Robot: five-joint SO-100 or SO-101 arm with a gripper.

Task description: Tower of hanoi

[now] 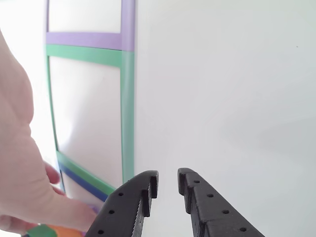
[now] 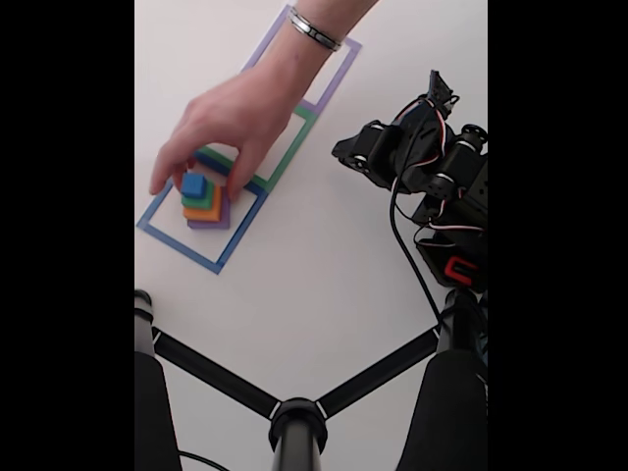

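Purple block (image 2: 208, 222), orange (image 2: 204, 209), green (image 2: 198, 196) and blue (image 2: 193, 183) sit stacked in the blue tape square (image 2: 177, 244) under a person's hand (image 2: 228, 123). My jaws (image 1: 168, 183) hang slightly parted, empty, well apart; no move made yet, I judge.

Arm parked right, a hand reaching in from the far side.

In the fixed view the arm (image 2: 432, 172) sits folded at the right, its black joints bunched together and its nose pointing left. The gripper (image 1: 168, 181) comes up from the near edge of the other view, two black fingers (image 1: 129, 202) parted by a narrow gap, nothing between them. A person's hand (image 2: 231, 123) stretches in from the far edge, wrist (image 2: 312, 31) angled down-left, fingers curled downward with the fingertips (image 2: 163, 180) low at the left. In the other view that hand (image 1: 19, 163) fills the left edge.
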